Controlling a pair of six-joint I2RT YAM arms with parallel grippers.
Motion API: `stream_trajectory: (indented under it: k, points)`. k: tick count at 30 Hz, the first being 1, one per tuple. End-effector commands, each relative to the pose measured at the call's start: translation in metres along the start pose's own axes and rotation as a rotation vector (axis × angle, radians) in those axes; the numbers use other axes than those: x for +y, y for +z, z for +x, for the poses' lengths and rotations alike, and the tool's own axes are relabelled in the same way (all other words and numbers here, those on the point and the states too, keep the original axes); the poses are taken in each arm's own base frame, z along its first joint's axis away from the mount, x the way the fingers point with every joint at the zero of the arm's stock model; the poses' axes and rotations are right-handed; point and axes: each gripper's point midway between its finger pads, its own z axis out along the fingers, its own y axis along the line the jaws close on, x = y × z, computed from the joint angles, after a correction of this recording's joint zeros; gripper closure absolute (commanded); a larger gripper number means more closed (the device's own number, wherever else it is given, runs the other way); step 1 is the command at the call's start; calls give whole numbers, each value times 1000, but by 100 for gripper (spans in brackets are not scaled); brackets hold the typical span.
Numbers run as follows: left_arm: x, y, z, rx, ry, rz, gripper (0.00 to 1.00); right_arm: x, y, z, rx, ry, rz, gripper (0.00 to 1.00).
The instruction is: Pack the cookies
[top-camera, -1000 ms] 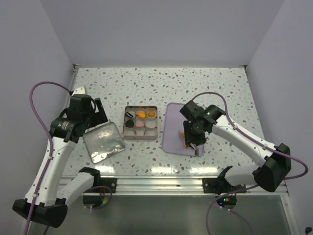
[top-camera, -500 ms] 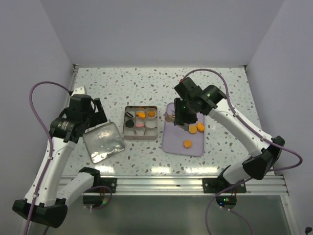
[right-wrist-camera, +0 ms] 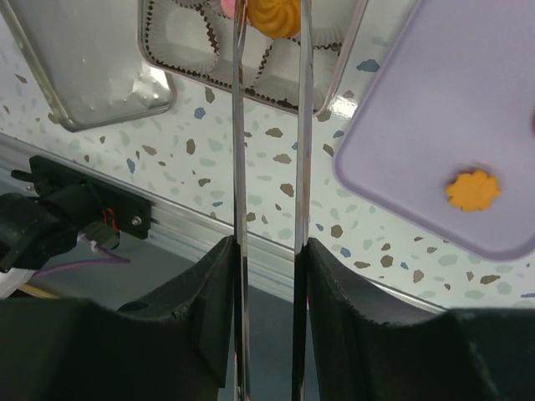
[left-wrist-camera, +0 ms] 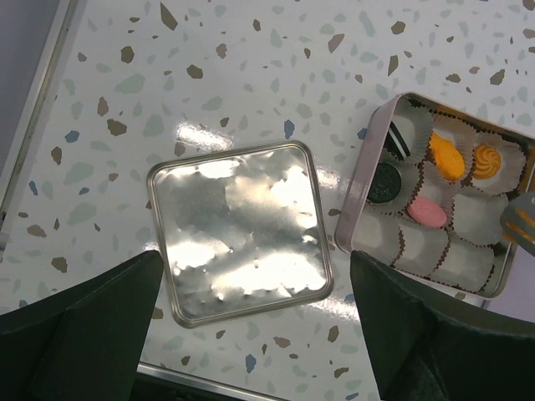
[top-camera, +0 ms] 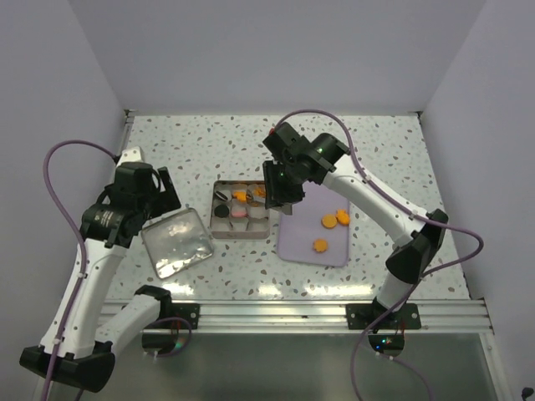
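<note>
My right gripper (top-camera: 282, 185) (right-wrist-camera: 267, 251) is shut on a pair of metal tongs (right-wrist-camera: 240, 125). Their tips pinch an orange cookie (right-wrist-camera: 274, 15) over the open tin (top-camera: 240, 236) (left-wrist-camera: 359, 192), near its right edge. White paper cups fill the tin. Some hold orange cookies (left-wrist-camera: 445, 156), black ones (left-wrist-camera: 384, 180) and a pink one (left-wrist-camera: 428, 210). Three orange cookies (top-camera: 329, 220) lie on the purple tray (top-camera: 301, 242). My left gripper (left-wrist-camera: 251, 334) (top-camera: 160, 199) hangs open above the tin lid (left-wrist-camera: 238, 230), holding nothing.
The silver lid (top-camera: 175, 242) lies flat, left of the tin. The purple tray (right-wrist-camera: 435, 125) sits right of the tin with one cookie (right-wrist-camera: 472, 190) near its front. An aluminium rail (top-camera: 276, 313) runs along the table's near edge. Walls close in three sides.
The right arm swung left from the purple tray to the tin, carrying the tongs and an orange cookie. The left arm has barely moved.
</note>
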Motion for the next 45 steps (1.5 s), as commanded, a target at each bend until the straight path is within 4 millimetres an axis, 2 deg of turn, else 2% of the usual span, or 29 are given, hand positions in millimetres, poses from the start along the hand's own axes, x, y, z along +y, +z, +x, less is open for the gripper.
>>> stream_trajectory:
  k: [1,12,18,25,30,37,40,41,42,44,45]
  points:
    - [5,-13,-15,-57,-5,-8,0,10,-2,-10,-21,-16,-32,61]
    - [8,-16,-13,-62,-6,-16,0,-3,31,2,46,-31,30,60]
    - [7,-16,-14,-62,-10,-13,0,-5,37,0,35,-36,39,54]
    - [6,-16,-16,-64,-9,-10,0,-3,38,-5,27,-39,43,52]
    - [6,-17,-18,-65,-8,-12,0,-3,27,-11,1,-43,49,52]
    - [5,-15,-17,-58,-5,-9,0,-23,-10,-5,-61,-33,87,52]
    - [3,-14,-18,-58,0,-5,0,-40,-28,9,-82,-16,106,52]
    - [3,-13,-18,-56,0,-4,0,-49,-24,20,-59,-13,132,52]
    - [2,-13,-18,-56,2,-1,0,-53,-36,25,-82,-5,118,52]
    - [1,-12,-17,-54,3,5,0,-67,-32,43,-51,18,146,52]
    - [0,-11,-15,-48,3,9,0,-71,-40,50,-63,30,131,52]
